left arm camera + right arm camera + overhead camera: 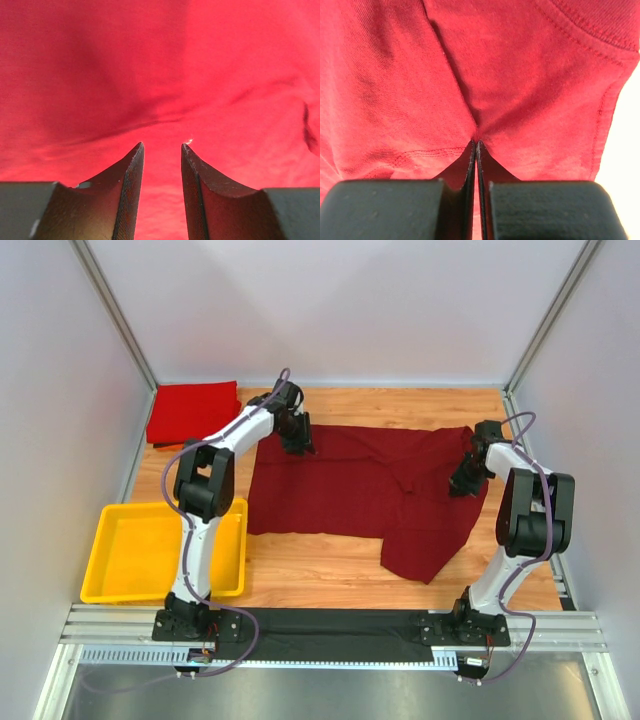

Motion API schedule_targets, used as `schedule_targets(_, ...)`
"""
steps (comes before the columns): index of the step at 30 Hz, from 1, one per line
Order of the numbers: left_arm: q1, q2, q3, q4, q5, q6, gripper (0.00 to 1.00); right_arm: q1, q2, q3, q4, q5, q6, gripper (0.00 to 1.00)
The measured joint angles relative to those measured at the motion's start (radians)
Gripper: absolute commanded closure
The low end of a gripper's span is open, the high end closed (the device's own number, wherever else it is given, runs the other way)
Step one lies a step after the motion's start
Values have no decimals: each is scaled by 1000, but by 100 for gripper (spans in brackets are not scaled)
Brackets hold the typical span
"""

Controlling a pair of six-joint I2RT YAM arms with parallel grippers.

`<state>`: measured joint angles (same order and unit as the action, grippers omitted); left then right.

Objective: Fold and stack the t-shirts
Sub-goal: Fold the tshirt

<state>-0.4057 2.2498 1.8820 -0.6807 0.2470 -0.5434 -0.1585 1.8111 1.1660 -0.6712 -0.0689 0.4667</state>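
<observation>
A dark maroon t-shirt [350, 490] lies spread over the middle of the table, one part hanging toward the front right. A brighter red t-shirt [192, 410] lies folded at the back left. My left gripper [297, 445] is over the maroon shirt's back left edge; in the left wrist view [162, 145] its jaws stand open over the cloth [150, 75] with nothing between them. My right gripper [463, 483] is at the shirt's right edge; in the right wrist view [476, 142] it is shut on a pinched fold of the maroon shirt [520, 75].
A yellow plastic tray [110, 585] sits at the front left beside the left arm. White walls close in the back and both sides. Bare wood [300, 570] shows in front of the shirt.
</observation>
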Motion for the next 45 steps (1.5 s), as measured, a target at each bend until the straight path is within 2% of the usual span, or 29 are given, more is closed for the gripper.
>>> schedule_targets(11,106,85,61,-32,-54,5,57,0,-54,13,-96,15,27,100)
schedule_targets(27,110,109,96,-60,-89,12,57,0,-117,-142,-35,42,144,99)
schedule_targets(28,110,109,96,-60,-90,13,57,0,-117,-143,-33,42,147,98)
schedule_targets(29,110,109,96,-60,-91,13,57,0,-117,-143,-29,43,148,90)
schedule_targets(32,110,109,98,-63,-92,14,57,-1,-117,-129,-36,60,153,75)
schedule_targets(34,110,109,101,-68,-92,14,57,-8,-117,-108,-41,65,151,71)
schedule_targets(38,111,109,109,-90,-92,19,56,-43,-116,-35,-41,58,134,58)
schedule_targets(45,119,108,146,-101,-79,29,55,-118,-41,126,99,-55,81,54)
